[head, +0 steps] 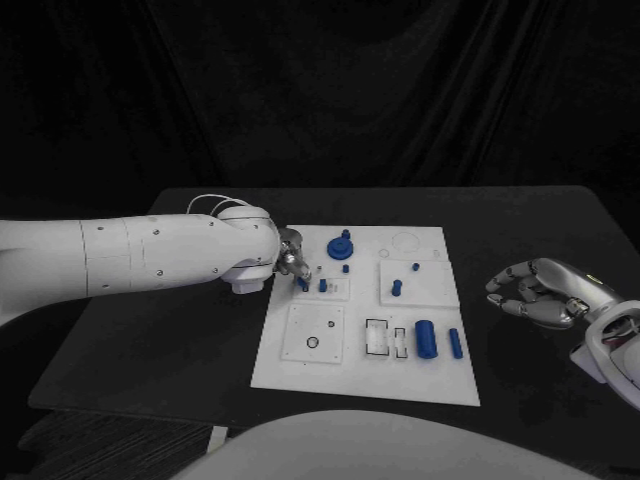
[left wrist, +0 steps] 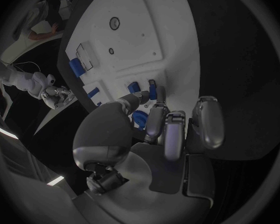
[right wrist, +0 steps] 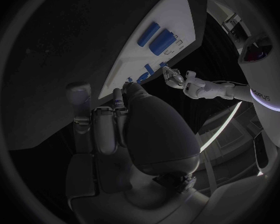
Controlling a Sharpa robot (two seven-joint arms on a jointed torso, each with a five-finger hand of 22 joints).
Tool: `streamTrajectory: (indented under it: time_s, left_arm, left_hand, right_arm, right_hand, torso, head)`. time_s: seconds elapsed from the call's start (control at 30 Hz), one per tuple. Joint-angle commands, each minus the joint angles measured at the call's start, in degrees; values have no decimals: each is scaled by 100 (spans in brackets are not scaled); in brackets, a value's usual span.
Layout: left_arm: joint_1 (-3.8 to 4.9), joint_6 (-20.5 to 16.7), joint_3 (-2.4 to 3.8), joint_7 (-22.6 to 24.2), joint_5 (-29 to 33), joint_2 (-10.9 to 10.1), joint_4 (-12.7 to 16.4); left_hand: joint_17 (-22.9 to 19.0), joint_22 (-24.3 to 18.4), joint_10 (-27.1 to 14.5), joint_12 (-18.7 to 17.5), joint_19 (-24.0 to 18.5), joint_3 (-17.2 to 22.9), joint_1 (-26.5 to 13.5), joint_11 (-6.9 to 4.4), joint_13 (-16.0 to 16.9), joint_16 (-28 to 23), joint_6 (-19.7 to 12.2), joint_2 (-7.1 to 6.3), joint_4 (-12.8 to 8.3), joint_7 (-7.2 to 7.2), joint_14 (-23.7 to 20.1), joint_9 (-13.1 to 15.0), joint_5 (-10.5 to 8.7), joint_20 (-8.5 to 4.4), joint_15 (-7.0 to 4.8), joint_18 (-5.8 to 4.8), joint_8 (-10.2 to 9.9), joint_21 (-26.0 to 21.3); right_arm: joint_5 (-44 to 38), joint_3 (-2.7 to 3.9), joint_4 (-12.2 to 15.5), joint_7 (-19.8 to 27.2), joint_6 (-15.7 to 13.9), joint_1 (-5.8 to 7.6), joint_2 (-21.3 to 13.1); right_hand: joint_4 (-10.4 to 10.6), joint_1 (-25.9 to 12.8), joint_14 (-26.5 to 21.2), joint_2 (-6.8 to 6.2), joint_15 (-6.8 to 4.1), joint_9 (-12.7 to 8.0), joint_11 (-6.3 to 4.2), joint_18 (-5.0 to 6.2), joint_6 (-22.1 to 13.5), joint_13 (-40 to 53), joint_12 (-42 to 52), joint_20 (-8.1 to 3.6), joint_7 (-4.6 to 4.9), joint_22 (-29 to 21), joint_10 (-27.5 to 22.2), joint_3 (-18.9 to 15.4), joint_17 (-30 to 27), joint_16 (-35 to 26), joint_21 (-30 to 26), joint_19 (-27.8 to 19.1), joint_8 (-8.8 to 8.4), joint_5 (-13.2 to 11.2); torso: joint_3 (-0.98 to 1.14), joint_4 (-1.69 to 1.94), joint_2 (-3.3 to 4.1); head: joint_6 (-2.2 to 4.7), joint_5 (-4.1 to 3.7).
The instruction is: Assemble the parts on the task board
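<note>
Black table (head: 551, 230) | white task board (head: 421, 380), small blue parts (head: 425, 338) | left robot hand (head: 291, 262) pinching blue part (head: 304, 283) | right robot hand (head: 534, 292) curled, empty

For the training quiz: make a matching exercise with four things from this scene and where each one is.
Things:
1. left robot hand
2. right robot hand
3. two blue cylinders
4. task board

Places:
A. lying side by side on the board's near right part
B. off the board, over the black table to its right
C. over the board's left edge, fingertips at small blue parts
D. in the middle of the black table

Pairs: 1-C, 2-B, 3-A, 4-D
</note>
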Motion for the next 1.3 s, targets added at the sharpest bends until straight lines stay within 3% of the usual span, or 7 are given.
streamTrajectory:
  time_s: [0.03, 0.73, 1.3]
  left_arm:
    - [-15, -8, 3, 48, -5, 14, -4]
    - [-125, -86, 2, 110, -5, 19, -12]
    - [-146, -149, 3, 166, -5, 8, 36]
  left_hand:
    - [1505, 984, -35, -17, -37, 2, 25, -2, 306, 15, -5, 68, 11, -34, 605, -10, 42, 14, 2, 42, -37, -42]
    - [1505, 979, -53, -31, -46, 7, 40, 0, 295, 15, -12, 73, -1, -32, 605, -10, 59, 15, 3, 45, -41, -58]
    - [1505, 981, -55, -31, -42, 8, 42, 3, 295, 15, -15, 84, 1, -27, 605, -9, 79, 16, 4, 44, -42, -54]
  right_arm:
    - [-12, 3, 2, -92, 33, -14, -5]
    - [13, 3, 7, -101, 57, -22, -12]
    - [13, 3, 11, -120, 78, -25, -14]
  right_hand:
    - [14, 66, 276, 18, -24, -9, -5, 69, -9, -496, -94, 3, 49, 516, 77, 31, 352, -38, -20, -46, 0, 19]
    - [14, 66, 276, 18, -24, -9, -5, 69, -9, -496, -94, 3, 49, 516, 77, 31, 352, -38, -20, -46, 0, 19]
    - [11, 62, 272, 14, -20, -14, -2, 72, -11, -504, -105, 6, 53, 511, 73, 46, 339, -50, -46, -53, -2, 19]
  torso:
    - [1, 2, 3]
    - [2, -3, 0]
    - [2, -3, 2]
  head:
    - [0, 2]
    - [0, -4]
    - [0, 7]
